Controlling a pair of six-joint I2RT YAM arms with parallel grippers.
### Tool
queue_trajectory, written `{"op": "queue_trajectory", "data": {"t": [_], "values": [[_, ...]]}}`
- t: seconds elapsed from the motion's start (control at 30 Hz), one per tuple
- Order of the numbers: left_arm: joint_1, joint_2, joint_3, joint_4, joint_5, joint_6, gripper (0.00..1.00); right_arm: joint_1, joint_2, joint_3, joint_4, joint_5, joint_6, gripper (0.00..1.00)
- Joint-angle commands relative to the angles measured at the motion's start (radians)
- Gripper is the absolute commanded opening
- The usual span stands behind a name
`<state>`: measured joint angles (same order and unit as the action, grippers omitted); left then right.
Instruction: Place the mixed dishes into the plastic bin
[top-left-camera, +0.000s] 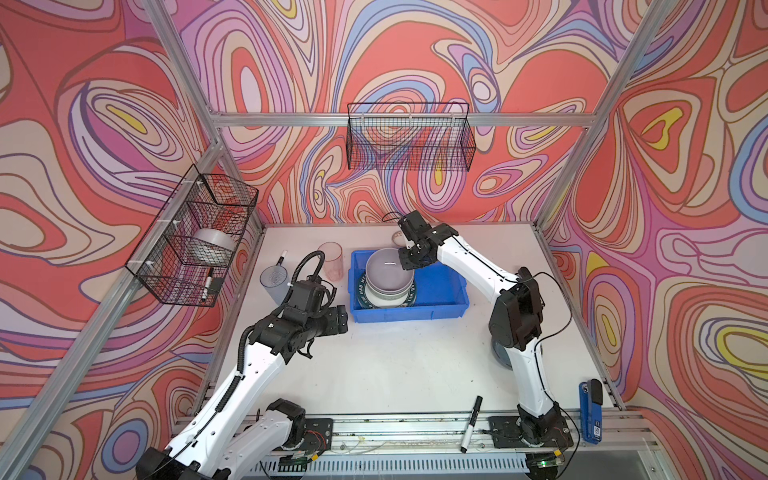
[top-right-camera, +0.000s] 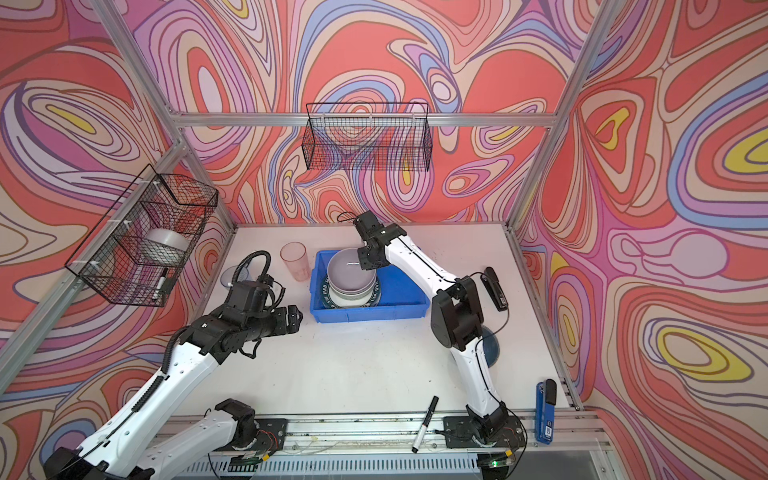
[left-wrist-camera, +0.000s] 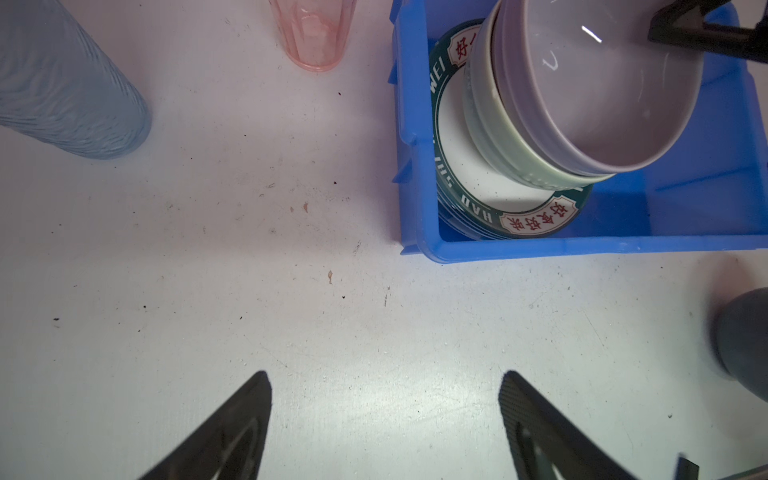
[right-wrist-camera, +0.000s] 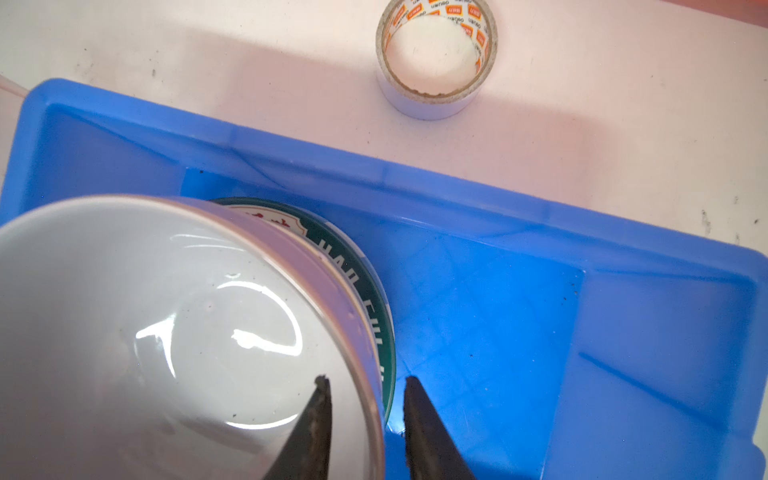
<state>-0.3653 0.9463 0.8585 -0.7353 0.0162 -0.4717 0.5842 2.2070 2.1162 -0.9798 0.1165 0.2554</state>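
Blue bin holding lettered plates, green bowl, lavender bowl on top, my right end effector parted astride its rim

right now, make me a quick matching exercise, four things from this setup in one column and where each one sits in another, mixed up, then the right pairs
Things
1. lavender bowl
2. pink cup
3. tape roll
4. lettered plate

Places
A. in the bin, under the green bowl
B. on the table, beyond the bin's far wall
C. nested in the green bowl, top of the stack
D. upright on the table, left of the bin

Pairs: 1-C, 2-D, 3-B, 4-A
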Motion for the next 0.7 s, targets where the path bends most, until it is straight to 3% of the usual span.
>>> {"op": "queue_trajectory", "data": {"t": [0.0, 0.4, 0.67], "values": [[0.008, 0.001, -0.003, -0.008, 0.001, 0.008, 0.89, 0.005, -0.021, 0.028, 0.013, 0.023, -0.014, 0.29], [0.008, 0.005, -0.001, -0.013, -0.001, 0.01, 0.89, 0.005, -0.02, 0.033, -0.007, 0.006, -0.006, 0.07], [0.008, 0.007, 0.0, -0.012, 0.0, 0.01, 0.89, 0.004, 0.027, 0.092, -0.092, -0.009, -0.007, 0.03]]}}
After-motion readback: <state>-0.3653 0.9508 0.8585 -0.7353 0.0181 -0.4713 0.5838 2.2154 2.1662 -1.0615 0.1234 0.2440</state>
